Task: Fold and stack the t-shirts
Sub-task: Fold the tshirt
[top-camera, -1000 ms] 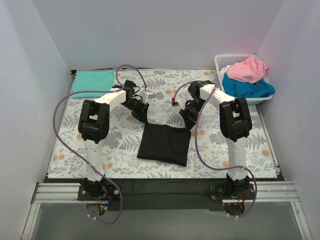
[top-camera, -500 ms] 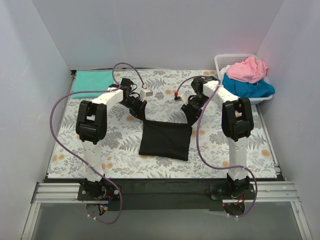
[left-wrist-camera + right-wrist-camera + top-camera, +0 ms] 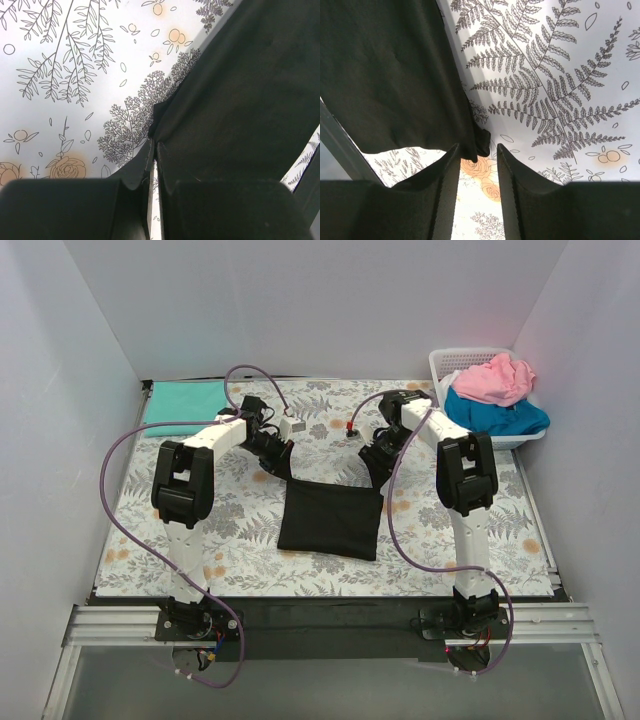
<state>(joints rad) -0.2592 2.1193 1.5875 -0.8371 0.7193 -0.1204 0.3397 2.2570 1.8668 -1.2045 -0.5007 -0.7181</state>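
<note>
The black t-shirt (image 3: pixel 330 520) lies folded as a rectangle in the middle of the table. My left gripper (image 3: pixel 281 466) is at its far left corner. In the left wrist view the jaws (image 3: pixel 154 152) are shut on a fold of the black cloth (image 3: pixel 235 100). My right gripper (image 3: pixel 378 470) is at the far right corner. In the right wrist view it (image 3: pixel 478 152) is open, with the black shirt's corner (image 3: pixel 479 140) just at the fingertips. The mint-green t-shirt (image 3: pixel 185 400) lies flat at the back left. The pink t-shirt (image 3: pixel 497 378) and the bright blue t-shirt (image 3: pixel 497 416) sit in the basket.
The white lattice basket (image 3: pixel 462 360) stands at the back right corner. The flower-and-fern table cloth (image 3: pixel 230 530) covers the table. White walls close in the left, back and right sides. Purple cables loop off both arms.
Both grippers drew the black shirt's far edge back; the shirt shifted slightly away from me. The right arm has edged further back.
</note>
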